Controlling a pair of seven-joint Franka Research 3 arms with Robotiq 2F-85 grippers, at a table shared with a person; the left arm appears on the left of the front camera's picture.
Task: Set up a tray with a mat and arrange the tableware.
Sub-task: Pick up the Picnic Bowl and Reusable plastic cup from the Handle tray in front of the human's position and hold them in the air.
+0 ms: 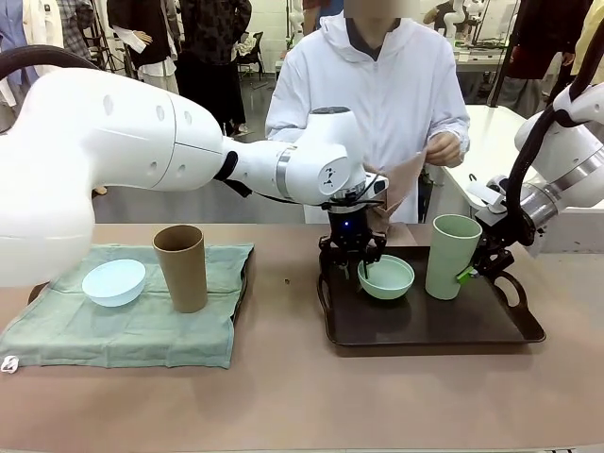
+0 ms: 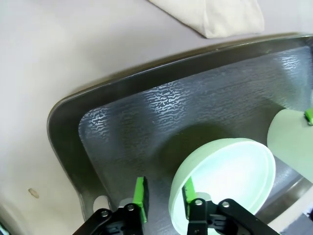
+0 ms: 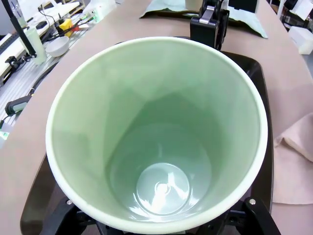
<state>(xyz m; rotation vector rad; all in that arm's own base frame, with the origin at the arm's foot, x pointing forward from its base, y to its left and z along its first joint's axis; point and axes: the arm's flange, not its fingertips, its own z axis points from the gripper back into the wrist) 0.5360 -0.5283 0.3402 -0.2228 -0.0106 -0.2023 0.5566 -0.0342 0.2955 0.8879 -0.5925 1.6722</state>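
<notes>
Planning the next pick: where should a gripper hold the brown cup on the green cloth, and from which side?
Probably the rim of the brown cup, from straight above, one finger inside the wall. It stands upright, mouth open, and the pale blue bowl sits close on its left.

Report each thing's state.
Mint green round plastic bowl: upright, empty, in dark tray.
Pale green tall plastic cup: upright, empty, in tray.
Brown tall plastic cup: upright on green cloth mat.
Pale blue round plastic bowl: empty, on mat.
Left gripper: jaws open astride mint bowl's rim.
Right gripper: around green cup; unclear.
</notes>
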